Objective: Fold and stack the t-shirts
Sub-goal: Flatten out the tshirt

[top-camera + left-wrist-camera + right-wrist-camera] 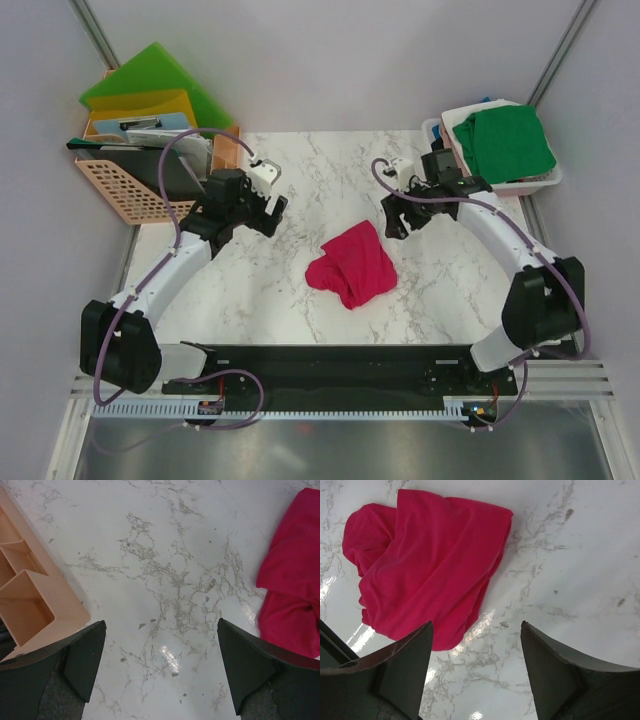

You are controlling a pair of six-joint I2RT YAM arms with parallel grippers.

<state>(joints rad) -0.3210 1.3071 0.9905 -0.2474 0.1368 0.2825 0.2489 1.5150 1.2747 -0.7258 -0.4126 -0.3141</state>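
Note:
A crimson-pink t-shirt (353, 265) lies crumpled on the marble table, a little right of centre. It also shows in the right wrist view (427, 565) and at the right edge of the left wrist view (295, 580). My left gripper (262, 212) hovers open and empty over bare table to the shirt's left. My right gripper (400, 222) hovers open and empty just beyond the shirt's far right corner. A folded green t-shirt (505, 143) lies on top of a white bin (545, 180) at the back right.
A peach plastic basket (120, 185) with green and yellow folders (150, 85) stands at the back left; its corner shows in the left wrist view (30, 605). Bare marble lies around the crimson shirt.

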